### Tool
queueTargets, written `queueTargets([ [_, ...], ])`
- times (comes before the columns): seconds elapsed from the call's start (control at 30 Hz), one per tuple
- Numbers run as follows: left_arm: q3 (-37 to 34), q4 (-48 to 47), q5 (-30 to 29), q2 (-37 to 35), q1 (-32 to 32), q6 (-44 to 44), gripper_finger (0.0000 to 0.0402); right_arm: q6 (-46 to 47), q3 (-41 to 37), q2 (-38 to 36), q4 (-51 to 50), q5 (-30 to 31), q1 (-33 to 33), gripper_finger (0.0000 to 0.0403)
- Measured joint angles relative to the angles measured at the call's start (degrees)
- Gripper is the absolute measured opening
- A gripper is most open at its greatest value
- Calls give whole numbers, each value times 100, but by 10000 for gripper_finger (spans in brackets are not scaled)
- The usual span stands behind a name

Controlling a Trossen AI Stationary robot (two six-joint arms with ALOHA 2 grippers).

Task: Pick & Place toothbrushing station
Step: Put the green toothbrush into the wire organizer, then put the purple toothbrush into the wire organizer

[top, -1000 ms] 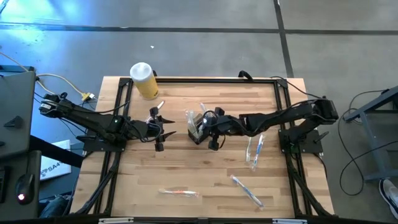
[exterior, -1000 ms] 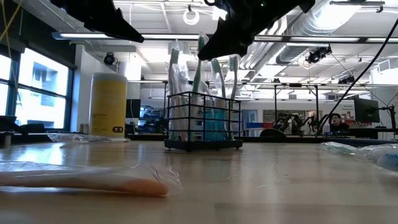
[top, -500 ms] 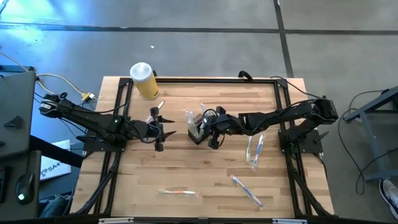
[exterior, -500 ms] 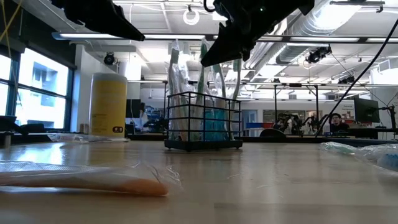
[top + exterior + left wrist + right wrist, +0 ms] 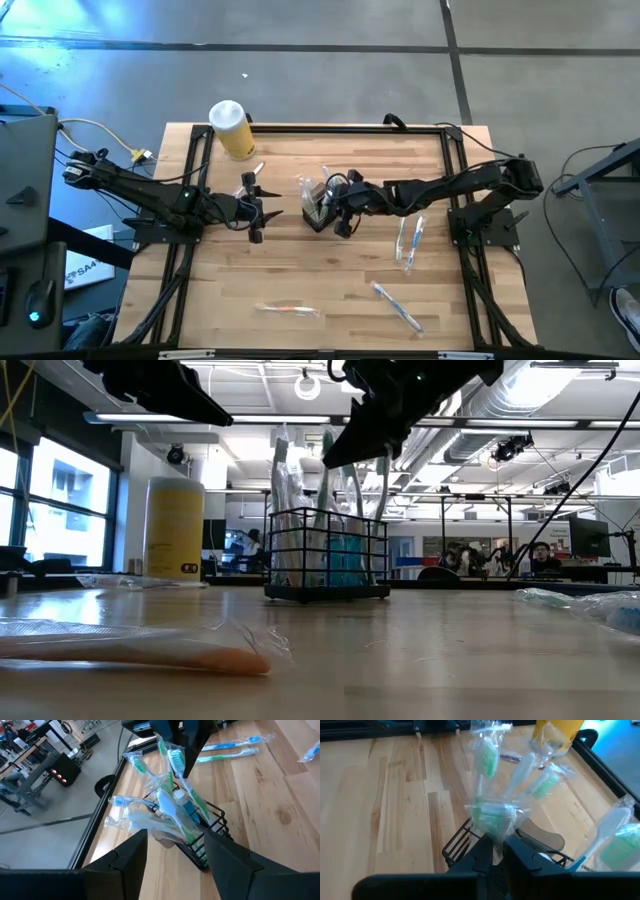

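High view — black slatted wire caddy (image 5: 318, 210) mid-table, no readable writing.
Right gripper (image 5: 343, 207) above the caddy holds nothing — fingers nearly together; left gripper (image 5: 256, 211) waits beside the caddy, fingers apart, empty. Yellow cylindrical jar, white lid (image 5: 232, 128), stands well behind; wrapped toothbrushes (image 5: 410, 240) lie right.

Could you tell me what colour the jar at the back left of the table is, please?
The jar is yellow with a white lid, clearest in the high view.
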Motion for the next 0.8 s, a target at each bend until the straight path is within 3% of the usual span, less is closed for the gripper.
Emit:
queueTargets([
  [0.5, 0, -271, 261, 0, 0, -2, 189, -171, 0, 0, 178, -3, 50, 175],
  [0.8, 0, -1270, -1178, -17, 7, -580, 189, -729, -2, -69, 589, 6, 211, 193],
])
